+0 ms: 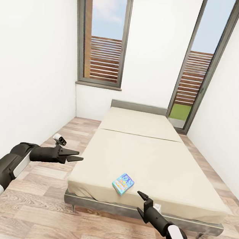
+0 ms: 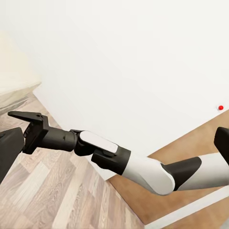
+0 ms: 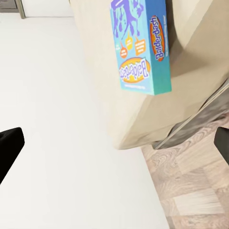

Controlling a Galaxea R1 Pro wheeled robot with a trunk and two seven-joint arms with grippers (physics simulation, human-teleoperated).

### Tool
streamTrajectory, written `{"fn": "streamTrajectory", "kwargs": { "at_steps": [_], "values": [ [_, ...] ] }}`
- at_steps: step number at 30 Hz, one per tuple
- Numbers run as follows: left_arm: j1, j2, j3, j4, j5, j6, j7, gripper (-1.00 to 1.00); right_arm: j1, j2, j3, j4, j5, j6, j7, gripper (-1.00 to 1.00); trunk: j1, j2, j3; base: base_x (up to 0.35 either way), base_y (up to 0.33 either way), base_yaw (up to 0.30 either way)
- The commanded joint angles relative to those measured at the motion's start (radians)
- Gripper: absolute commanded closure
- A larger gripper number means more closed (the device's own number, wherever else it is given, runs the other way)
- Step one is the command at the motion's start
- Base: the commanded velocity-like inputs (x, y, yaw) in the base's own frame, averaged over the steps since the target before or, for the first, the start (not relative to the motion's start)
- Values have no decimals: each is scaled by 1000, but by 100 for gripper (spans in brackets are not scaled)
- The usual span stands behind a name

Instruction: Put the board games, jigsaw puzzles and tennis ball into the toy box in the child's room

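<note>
Left gripper (image 1: pixel 74 156): fingers apart, empty, beside bed (image 1: pixel 155 160) edge, well apart from blue board game (image 1: pixel 123 183) off to its right | blue board game: flat near bed's foot edge, long axis diagonal | right gripper (image 1: pixel 140 202): spread, empty, box just ahead-left, nearer arm.

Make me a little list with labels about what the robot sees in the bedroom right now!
room: white walls, wood-plank floor, two tall dark-framed windows
bed: beige mattress in two sections, grey headboard
toy on bed: one small blue board game near the foot edge, lying flat; the right wrist view shows "Balderdash" printed on it
left end effector: open, empty, hovering beside the bed over the floor
right end effector: open, empty, close to the blue box, not touching
wall detail: small red button
</note>
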Motion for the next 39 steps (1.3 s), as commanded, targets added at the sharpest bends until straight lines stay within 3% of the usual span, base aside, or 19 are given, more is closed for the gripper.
{"fn": "streamTrajectory", "kwargs": {
  "at_steps": [1, 10, 20, 39],
  "values": [
    [-1, 1, -3, 0, 1, 11, -5, -100, -1, 1, -4, 0, -1, 7, 2, -100, 0, 0, -1, 0, 0, 0],
    [1, 1, -2, 2, 1, 11, -5, -100, -1, 1, -1, -2, 0, 6, 16, -100, 0, 0, -1, 0, 4, 0],
    [6, 3, 1, 3, 1, 3, -5, -100, -1, 1, 1, -4, 1, 0, 85, -100, 0, 0, -1, 27, 73, 0],
    [13, 2, 1, 3, 1, 0, -5, -100, 1, 0, -7, 0, 2, -2, 101, -100, 0, 0, -1, 27, 15, 0]
  ]
}}
